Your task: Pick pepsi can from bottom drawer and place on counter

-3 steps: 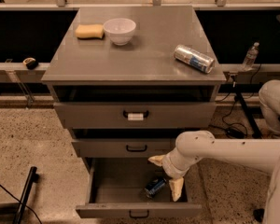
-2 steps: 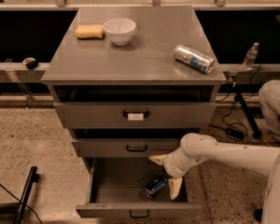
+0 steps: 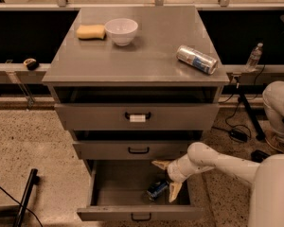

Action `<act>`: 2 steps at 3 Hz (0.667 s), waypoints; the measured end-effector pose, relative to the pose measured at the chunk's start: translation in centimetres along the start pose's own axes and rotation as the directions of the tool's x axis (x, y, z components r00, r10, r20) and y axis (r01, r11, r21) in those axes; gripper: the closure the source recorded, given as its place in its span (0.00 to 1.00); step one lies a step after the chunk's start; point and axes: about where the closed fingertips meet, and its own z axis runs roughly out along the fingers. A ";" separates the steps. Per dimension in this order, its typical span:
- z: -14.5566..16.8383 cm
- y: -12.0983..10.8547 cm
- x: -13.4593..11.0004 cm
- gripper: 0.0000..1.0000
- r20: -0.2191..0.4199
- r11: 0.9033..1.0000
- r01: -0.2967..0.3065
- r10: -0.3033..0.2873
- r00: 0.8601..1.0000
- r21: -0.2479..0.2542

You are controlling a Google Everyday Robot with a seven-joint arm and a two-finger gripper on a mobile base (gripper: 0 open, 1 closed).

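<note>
Gripper (image 3: 166, 178) low inside the drawer (image 3: 132, 213), fingers (image 3: 174, 191) spread apart, nothing held.
Can (image 3: 157, 189) lies on its side on the drawer floor, just below the gap and close beside the near finger. Risk: the can is round and lies askew to the jaws, so a closing finger may roll it away or pinch only one end.

The white two-finger gripper (image 3: 163, 182) hangs in the deep grey metal bottom drawer (image 3: 102, 186), fingers spread. The nearer finger (image 3: 174, 192) hides one end of the small dark blue pepsi can (image 3: 156, 189) just beside it. The can's lettering is too small to read, and contact cannot be told. Behind the fingers, the white arm (image 3: 217, 160) is cut off at the right edge.
</note>
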 end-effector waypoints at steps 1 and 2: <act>5.4 0.7 2.0 0.00 0.033 0.998 -0.035 0.036 0.999 -0.043; 8.3 1.0 3.0 0.00 0.048 0.996 -0.064 0.067 0.997 -0.064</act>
